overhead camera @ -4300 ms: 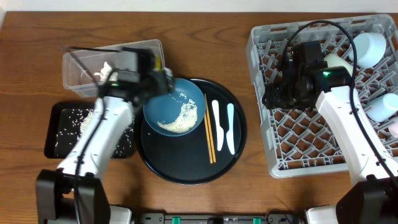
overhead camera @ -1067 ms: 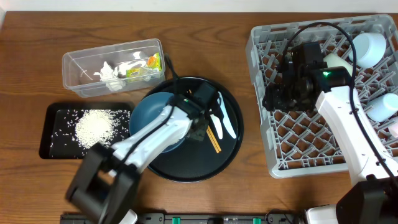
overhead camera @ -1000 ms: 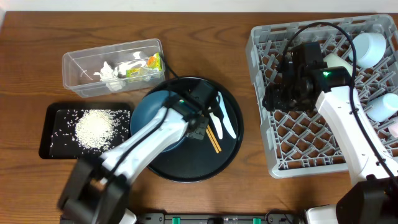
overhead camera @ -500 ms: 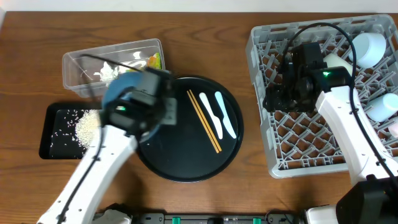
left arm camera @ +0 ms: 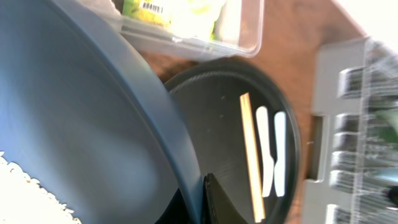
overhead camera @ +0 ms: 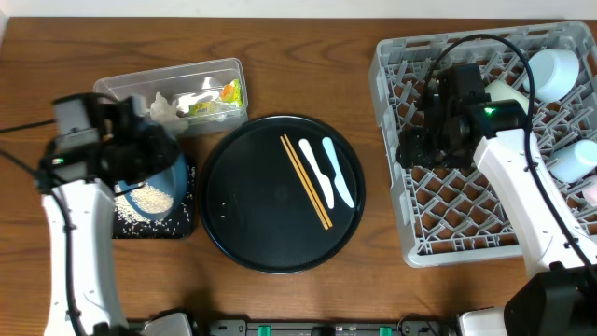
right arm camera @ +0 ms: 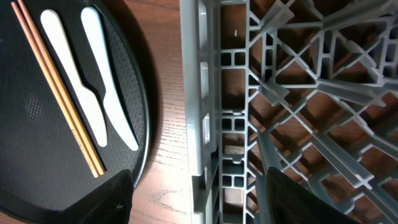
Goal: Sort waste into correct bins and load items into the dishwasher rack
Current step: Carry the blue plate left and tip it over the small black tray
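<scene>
Two chopsticks (overhead camera: pixel 304 182), two utensils (overhead camera: pixel 338 174), one plate (left arm camera: pixel 74 124).

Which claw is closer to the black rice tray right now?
Left. The left claw, shut on the dark blue plate, hangs over the rice tray. The right claw is far across the table, open above the dishwasher rack, at its left edge.

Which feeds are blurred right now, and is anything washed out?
Overhead: sharp, except the left arm, smeared near the dark blue plate over the black tray. Left wrist: soft throughout, the dishwasher rack streaked, top right corner washed out. Right wrist: crisp, orange chopsticks and white utensils cleanly edged.
</scene>
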